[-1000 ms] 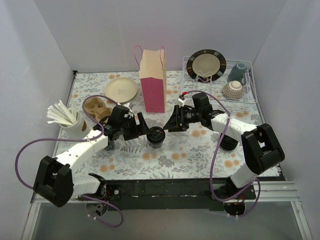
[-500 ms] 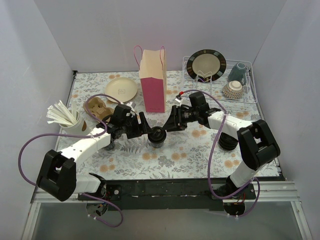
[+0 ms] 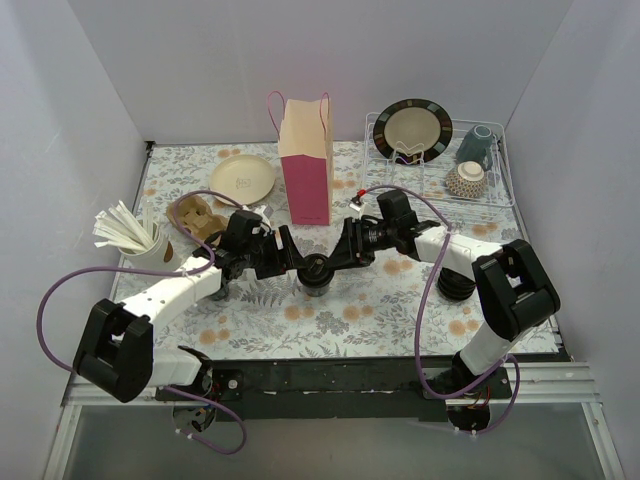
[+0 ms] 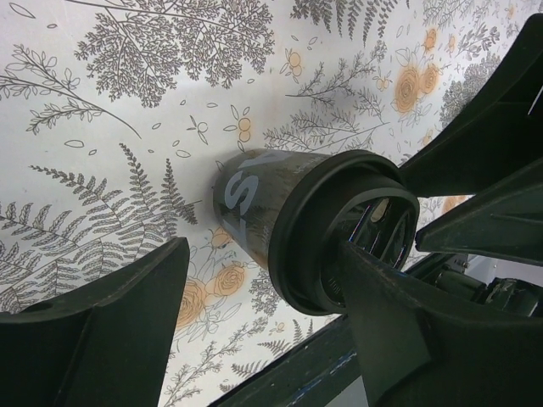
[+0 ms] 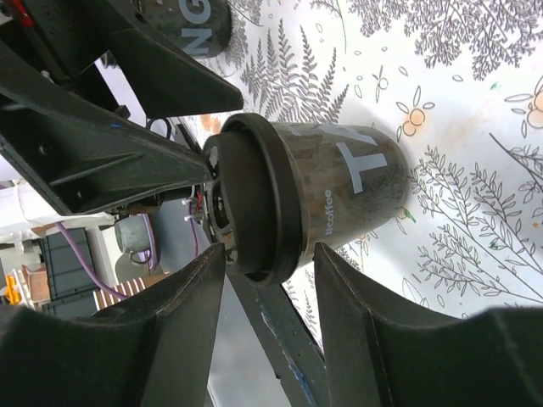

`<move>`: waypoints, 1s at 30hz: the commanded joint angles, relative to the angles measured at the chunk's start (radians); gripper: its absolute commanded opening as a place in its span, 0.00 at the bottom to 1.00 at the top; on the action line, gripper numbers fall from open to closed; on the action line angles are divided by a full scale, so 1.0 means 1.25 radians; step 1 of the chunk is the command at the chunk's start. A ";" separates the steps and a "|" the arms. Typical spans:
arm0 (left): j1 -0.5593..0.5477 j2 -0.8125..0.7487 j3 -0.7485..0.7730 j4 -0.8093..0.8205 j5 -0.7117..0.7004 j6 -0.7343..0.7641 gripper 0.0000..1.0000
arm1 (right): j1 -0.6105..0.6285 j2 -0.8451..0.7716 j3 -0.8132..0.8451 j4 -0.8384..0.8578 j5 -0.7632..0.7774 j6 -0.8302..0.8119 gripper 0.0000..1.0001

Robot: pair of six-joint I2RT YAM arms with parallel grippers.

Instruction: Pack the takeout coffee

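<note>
The takeout coffee (image 3: 316, 273), a small black cup with a black lid, stands upright on the flowered tablecloth in front of the pink and tan paper bag (image 3: 306, 165). My left gripper (image 3: 294, 264) reaches it from the left and my right gripper (image 3: 338, 260) from the right. In the left wrist view the cup (image 4: 254, 208) sits between wide open fingers (image 4: 110, 335); one finger overlaps the lid and the other is well clear. In the right wrist view the lid (image 5: 259, 203) lies between that gripper's fingers (image 5: 365, 322), which stand close on both sides with thin gaps.
A white cup of paper sticks (image 3: 140, 243) and a cardboard cup carrier (image 3: 196, 216) sit at the left. A cream plate (image 3: 243, 178) lies behind them. A wire dish rack (image 3: 440, 190) with dishes stands at the back right. A low black stack (image 3: 456, 286) lies under the right arm. Another black cup (image 5: 202, 24) shows beyond the coffee.
Both grippers have moved in on the cup from either side and their jaws have narrowed. The cup has not moved.
</note>
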 commanded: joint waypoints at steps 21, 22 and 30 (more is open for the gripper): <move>0.004 -0.043 -0.039 0.065 0.175 0.010 0.89 | 0.005 -0.031 -0.006 0.003 -0.009 -0.025 0.50; 0.004 -0.037 -0.041 0.069 0.175 0.012 0.88 | 0.005 -0.030 -0.006 0.004 -0.009 -0.023 0.50; 0.004 0.001 -0.061 0.123 0.191 0.019 0.82 | 0.005 -0.024 -0.008 0.004 -0.013 -0.027 0.50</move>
